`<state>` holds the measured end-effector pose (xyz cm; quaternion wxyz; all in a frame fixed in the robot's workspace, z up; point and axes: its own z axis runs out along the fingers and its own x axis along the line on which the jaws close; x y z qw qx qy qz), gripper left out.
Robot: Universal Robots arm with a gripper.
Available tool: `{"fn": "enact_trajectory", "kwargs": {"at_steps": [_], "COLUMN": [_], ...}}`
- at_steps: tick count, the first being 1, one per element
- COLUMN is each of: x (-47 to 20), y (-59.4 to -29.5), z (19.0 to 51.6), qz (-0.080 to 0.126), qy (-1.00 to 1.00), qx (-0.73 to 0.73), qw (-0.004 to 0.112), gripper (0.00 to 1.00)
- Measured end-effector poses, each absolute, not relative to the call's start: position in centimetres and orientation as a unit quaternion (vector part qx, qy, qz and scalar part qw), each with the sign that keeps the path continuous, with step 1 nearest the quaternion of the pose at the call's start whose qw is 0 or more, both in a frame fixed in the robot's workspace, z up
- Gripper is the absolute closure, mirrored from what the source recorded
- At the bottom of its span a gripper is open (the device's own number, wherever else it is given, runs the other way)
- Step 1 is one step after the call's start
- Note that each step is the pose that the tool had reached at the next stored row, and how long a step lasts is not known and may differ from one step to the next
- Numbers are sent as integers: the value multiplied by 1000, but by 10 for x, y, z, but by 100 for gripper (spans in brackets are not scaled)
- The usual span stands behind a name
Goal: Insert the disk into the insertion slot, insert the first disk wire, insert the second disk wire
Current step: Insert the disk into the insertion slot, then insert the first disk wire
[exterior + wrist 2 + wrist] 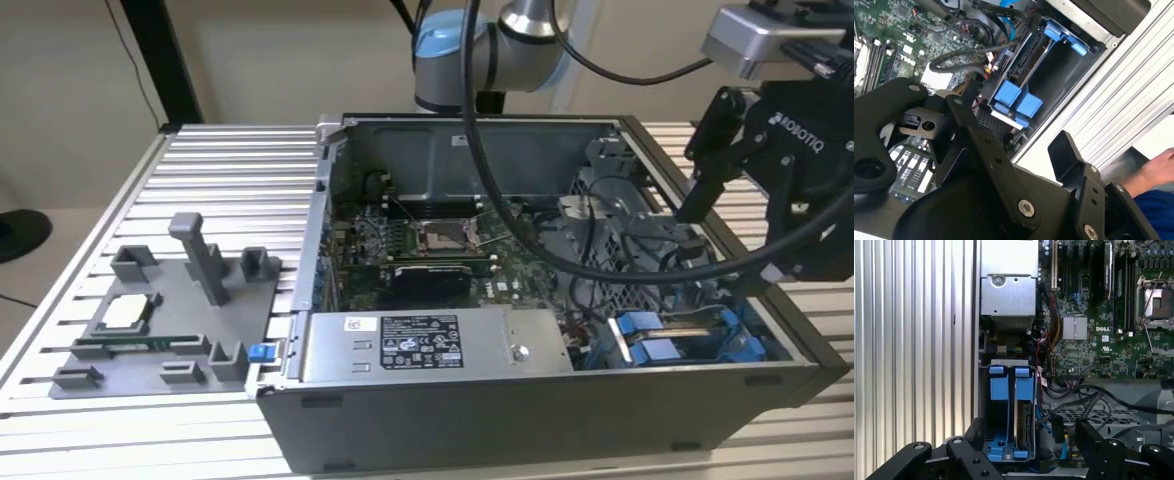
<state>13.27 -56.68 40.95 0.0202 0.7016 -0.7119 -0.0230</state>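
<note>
The disk [1024, 426] stands edge-on in its blue carrier [999, 387] inside the insertion slot [983, 405], at the case's near corner on the exterior view's right [663, 347]. My gripper [1031, 437] hovers just above it, open, its two black fingers [975, 432] straddling the bay with nothing held. A black wire connector [1057, 427] and a blue wire [1061, 454] hang loose beside the disk, between the fingers. The second wrist view shows the blue carrier tabs [1019, 99] and the gripper [1016, 127] open. In the exterior view the gripper [725, 245] hangs over that corner.
The open computer case [534, 415] lies on a ribbed aluminium table [227, 160]. A grey power-supply box [420, 345] sits beside the bay, the motherboard [1089, 340] behind it. A grey fixture [167, 320] stands at the exterior view's left. A person's hand [1154, 172] is beyond the table's edge.
</note>
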Motion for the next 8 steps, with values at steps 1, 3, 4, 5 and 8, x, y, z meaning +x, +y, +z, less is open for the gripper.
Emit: {"fn": "enact_trajectory", "kwargs": {"at_steps": [1,3,4,5,8], "x": [133,133,133,133,133], "y": [-567,-566,-566,-565,-562], "z": [412,412,412,410,406], "qz": [-23,-23,-23,-23,-22], "qy": [-712,-712,-712,-712,-712], "qx": [702,702,702,702,702], "qw": [20,20,20,20,19], "gripper": [0,0,0,0,0]}}
